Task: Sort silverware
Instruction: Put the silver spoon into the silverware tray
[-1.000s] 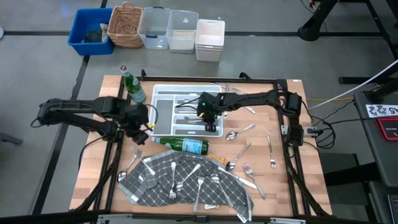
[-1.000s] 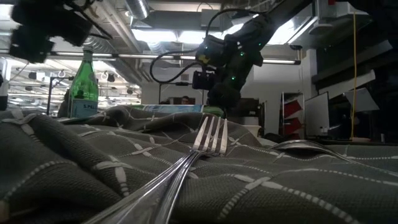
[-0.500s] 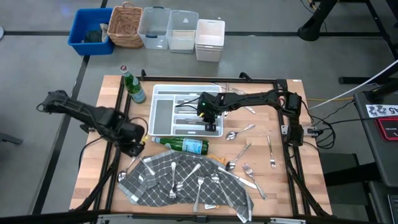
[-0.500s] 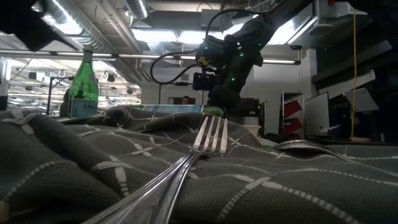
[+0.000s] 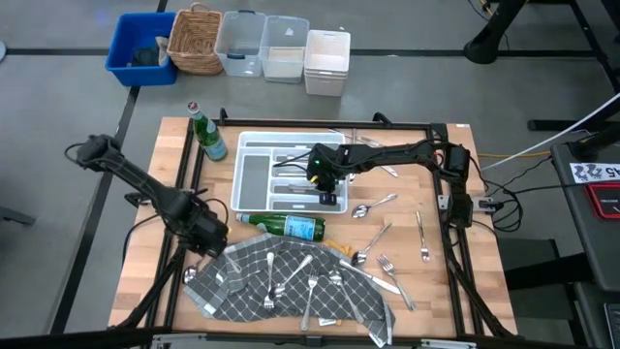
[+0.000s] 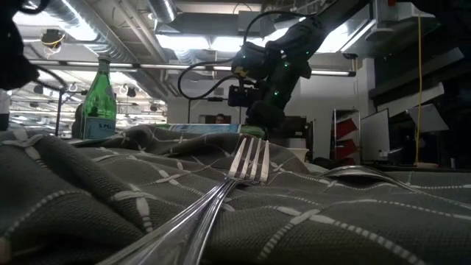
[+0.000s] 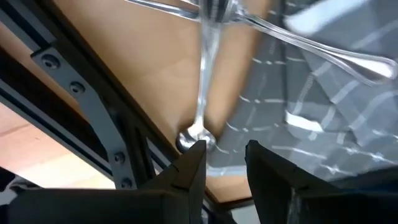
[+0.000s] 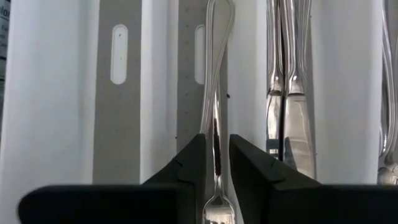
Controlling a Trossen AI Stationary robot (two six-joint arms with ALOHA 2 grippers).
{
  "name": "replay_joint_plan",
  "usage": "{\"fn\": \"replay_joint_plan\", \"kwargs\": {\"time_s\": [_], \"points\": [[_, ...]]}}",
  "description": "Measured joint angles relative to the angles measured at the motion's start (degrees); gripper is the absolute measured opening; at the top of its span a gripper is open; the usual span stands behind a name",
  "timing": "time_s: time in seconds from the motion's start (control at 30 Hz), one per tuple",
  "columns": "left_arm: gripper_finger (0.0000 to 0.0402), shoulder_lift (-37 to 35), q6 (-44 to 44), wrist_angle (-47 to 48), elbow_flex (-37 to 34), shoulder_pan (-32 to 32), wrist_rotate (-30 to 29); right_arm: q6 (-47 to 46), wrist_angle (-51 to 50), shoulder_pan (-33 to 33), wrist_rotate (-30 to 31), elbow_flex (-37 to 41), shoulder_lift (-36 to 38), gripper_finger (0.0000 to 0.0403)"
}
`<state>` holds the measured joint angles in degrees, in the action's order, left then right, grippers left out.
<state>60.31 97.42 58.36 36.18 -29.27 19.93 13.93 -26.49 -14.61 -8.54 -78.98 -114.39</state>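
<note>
Wooden table (image 5: 145, 271); white tray (image 5: 254, 143) holds knives (image 8: 287, 112), fork (image 8: 216, 118) between parted right gripper (image 8: 216, 149); left gripper (image 7: 225, 158) parted.

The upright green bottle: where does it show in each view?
High view: upright green bottle at the table's far left corner, beside the white tray.
Low view: bottle left, behind the grey cloth.
Left wrist view: absent.
Right wrist view: absent.
Shared landmark: the cloth.

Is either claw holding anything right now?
Nothing. The right gripper straddles a fork lying in the tray, not pinching it; the left gripper is empty.
</note>
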Motion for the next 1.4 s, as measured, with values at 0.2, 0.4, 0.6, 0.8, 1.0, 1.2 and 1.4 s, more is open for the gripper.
{"fn": "replay_joint_plan", "kwargs": {"time_s": [0.2,0.4,0.6,0.8,1.0,1.2,1.4], "points": [[0.0100,3.71,1.80,-4.82,-3.30,-0.51,-0.17,0.00,-0.01,0.00,0.00,0.00,0.00,0.0072],[0.0100,7.86,1.64,-5.52,-3.95,-0.51,-1.08,0.00,-0.09,0.00,-0.02,0.00,0.02,0.0072],[0.0100,12.29,1.29,-7.98,-3.95,-0.49,-1.21,0.01,-0.49,0.00,-0.02,0.00,0.41,0.0072],[0.0100,17.64,0.14,-11.00,-3.88,-0.48,-1.71,0.02,-2.28,0.00,-0.04,-1.44,0.92,0.0072],[0.0100,20.03,2.23,-10.60,-3.67,-0.30,-1.27,0.10,-5.55,0.00,-0.04,-4.99,0.98,0.0072],[0.0100,20.05,2.64,-10.62,-3.75,-0.32,-1.55,2.71,-6.67,0.00,-0.07,-7.89,0.98,0.0072],[0.0100,19.99,3.53,-10.85,-3.82,-0.41,-1.48,4.21,-9.63,0.00,-0.07,-10.80,1.01,0.0072]]}}
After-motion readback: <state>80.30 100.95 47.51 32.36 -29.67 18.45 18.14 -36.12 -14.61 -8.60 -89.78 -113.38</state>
